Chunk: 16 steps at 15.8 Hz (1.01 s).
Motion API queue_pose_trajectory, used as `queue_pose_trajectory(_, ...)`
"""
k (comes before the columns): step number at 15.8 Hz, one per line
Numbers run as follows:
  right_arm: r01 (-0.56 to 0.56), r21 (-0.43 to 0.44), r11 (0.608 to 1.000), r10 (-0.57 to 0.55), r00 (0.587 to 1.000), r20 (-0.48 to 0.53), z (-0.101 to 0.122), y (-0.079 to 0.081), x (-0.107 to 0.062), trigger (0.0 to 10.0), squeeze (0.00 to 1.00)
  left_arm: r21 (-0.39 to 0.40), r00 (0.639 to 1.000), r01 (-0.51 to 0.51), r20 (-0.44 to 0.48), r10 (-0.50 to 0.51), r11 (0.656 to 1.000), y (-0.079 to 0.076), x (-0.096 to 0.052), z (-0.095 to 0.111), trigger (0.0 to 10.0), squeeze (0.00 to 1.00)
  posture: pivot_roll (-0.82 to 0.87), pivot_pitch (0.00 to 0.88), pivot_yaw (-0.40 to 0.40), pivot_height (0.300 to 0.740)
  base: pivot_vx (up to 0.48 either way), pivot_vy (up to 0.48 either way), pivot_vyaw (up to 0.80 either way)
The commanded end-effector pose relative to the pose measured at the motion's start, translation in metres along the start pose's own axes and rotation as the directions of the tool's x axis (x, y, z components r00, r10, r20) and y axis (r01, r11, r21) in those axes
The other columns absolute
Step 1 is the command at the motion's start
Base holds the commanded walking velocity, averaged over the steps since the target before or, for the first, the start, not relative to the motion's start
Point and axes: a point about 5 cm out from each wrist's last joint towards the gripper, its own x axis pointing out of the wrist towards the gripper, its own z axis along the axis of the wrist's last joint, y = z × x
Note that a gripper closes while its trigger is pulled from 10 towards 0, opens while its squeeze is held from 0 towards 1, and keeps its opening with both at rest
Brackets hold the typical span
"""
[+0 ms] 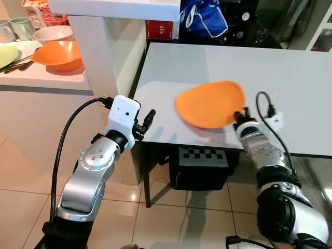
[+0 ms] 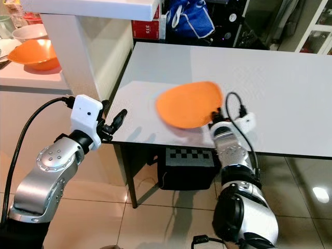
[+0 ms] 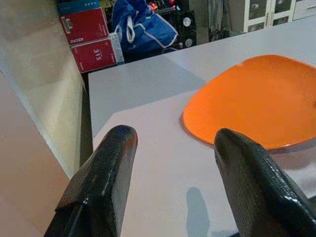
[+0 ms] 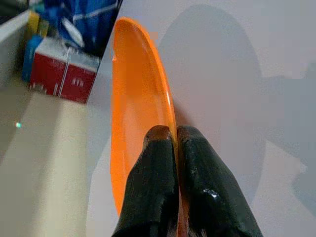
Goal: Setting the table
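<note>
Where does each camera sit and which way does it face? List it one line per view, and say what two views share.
Left eye, right eye: on the head, facing forward and down at the table; both arms show, right gripper shut on the plate.
Left wrist: along the open left gripper, facing across the table at the plate.
Right wrist: along its fingers, pinching the plate's rim.
Shared: both wrist views catch the plate and red boxes.
</note>
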Motion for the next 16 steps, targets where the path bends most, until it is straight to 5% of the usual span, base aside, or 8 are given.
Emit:
queue_pose_trajectory(1, -0.049, 0.005, 0.999, 0.049, 0.999, 0.017, 0.005, 0.014, 0.003, 10.0, 0.00, -0.003, 1.000, 0.003, 0.016, -0.003, 1.000, 0.000, 0.001, 0.004, 10.0, 0.00, 0.00, 0.000, 0.019, 0.740, 0.000, 0.000, 0.00)
queue_pose_trajectory(9, -0.045, -0.031, 0.999, 0.045, 0.999, -0.009, -0.001, 0.009, 0.002, 10.0, 0.00, -0.003, 1.000, 0.018, 0.020, -0.018, 1.000, -0.001, 0.002, 0.003, 10.0, 0.00, 0.00, 0.000, 0.015, 0.740, 0.289, 0.000, -0.30)
queue_pose_trajectory(16, -0.045, -0.049, 0.998, 0.042, 0.997, -0.057, -0.005, 0.003, 0.001, 10.0, 0.00, 0.020, 1.000, -0.003, 0.013, 0.003, 1.000, 0.000, 0.002, 0.001, 10.0, 0.00, 0.00, 0.000, 0.009, 0.740, 0.000, 0.000, 0.00)
